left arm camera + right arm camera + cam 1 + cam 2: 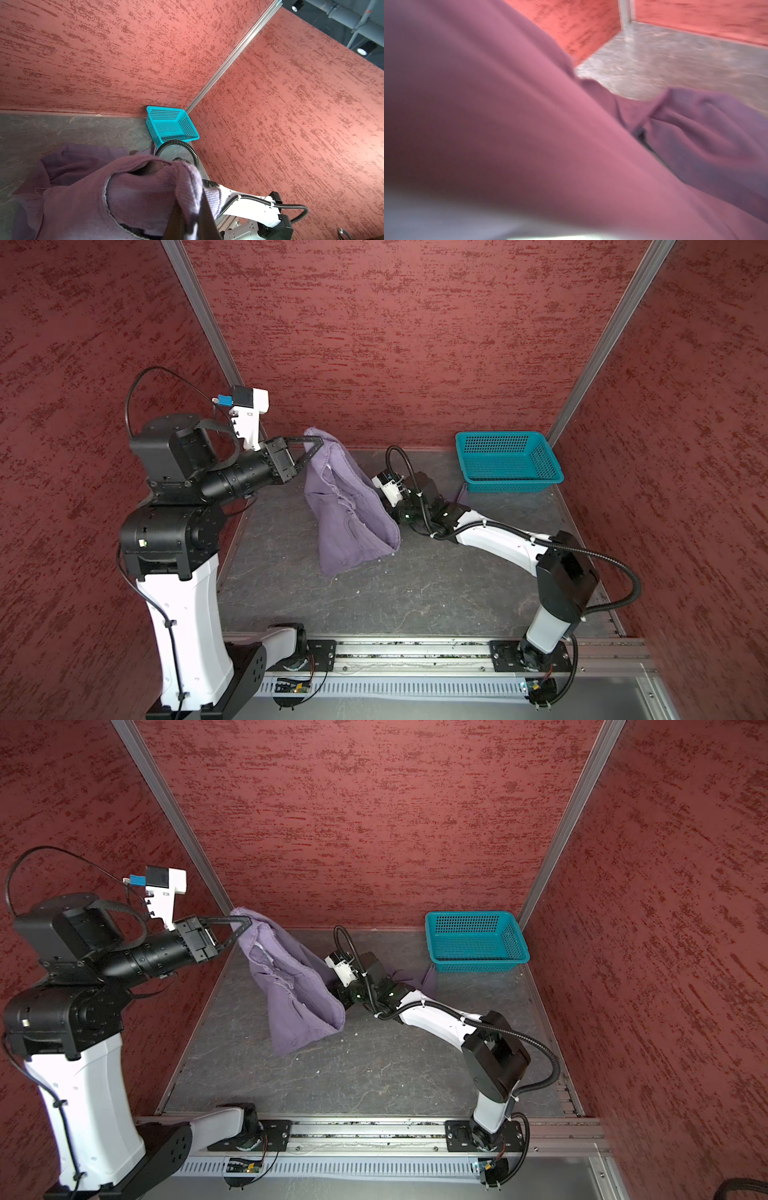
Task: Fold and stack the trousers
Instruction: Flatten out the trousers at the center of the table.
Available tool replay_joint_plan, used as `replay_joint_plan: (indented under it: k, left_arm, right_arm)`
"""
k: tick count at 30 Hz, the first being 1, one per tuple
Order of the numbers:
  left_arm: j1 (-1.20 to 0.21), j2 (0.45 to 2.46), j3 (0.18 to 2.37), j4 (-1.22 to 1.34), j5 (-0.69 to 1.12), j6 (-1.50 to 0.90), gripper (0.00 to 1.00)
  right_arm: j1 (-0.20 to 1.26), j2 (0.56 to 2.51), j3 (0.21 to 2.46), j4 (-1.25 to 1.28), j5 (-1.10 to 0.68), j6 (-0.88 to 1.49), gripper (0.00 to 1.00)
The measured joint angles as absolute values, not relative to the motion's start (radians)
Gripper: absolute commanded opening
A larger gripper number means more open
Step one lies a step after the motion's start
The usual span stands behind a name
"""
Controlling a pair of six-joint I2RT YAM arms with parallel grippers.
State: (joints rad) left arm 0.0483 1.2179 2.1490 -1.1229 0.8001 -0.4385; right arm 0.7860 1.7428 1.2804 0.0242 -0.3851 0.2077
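Well, left end effector (pixel 319 442): clenched on top edge of trousers (pixel 349 522)
Trousers: hung, lower end on surface (pixel 415 585)
Right end effector: hidden behind trousers; could not tell
Basket (pixel 515 485): stood in far right corner

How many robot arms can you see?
2. The left arm stands tall at the near left, reaching to the trousers. The right arm lies low at the right, its tip hidden behind them.
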Motion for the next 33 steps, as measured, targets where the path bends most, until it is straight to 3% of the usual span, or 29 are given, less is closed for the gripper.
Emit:
replay_joint_plan:
  k: [12, 18, 21, 27, 29, 33]
  left_arm:
    - [0.128, 1.221, 2.120, -1.062, 0.925, -0.506, 0.00]
    - [0.149, 1.223, 2.094, -1.027, 0.953, -0.527, 0.00]
    - [0.162, 1.223, 2.070, -1.010, 0.971, -0.538, 0.00]
    - [0.209, 1.217, 2.003, -0.934, 1.021, -0.591, 0.00]
    - [0.224, 1.217, 1.992, -0.912, 1.036, -0.605, 0.00]
    - [0.245, 1.217, 1.987, -0.889, 1.060, -0.621, 0.00]
  right_arm:
    - [0.781, 1.689, 1.097, 0.124, -0.335, 0.226, 0.67]
    - [0.767, 1.608, 0.999, 0.144, -0.320, 0.242, 0.34]
    - [0.755, 1.597, 0.987, 0.150, -0.314, 0.252, 0.34]
    - [0.747, 1.692, 1.092, 0.168, -0.350, 0.283, 0.46]
    - [0.747, 1.740, 1.142, 0.183, -0.376, 0.297, 0.44]
    - [0.742, 1.829, 1.238, 0.197, -0.408, 0.319, 0.10]
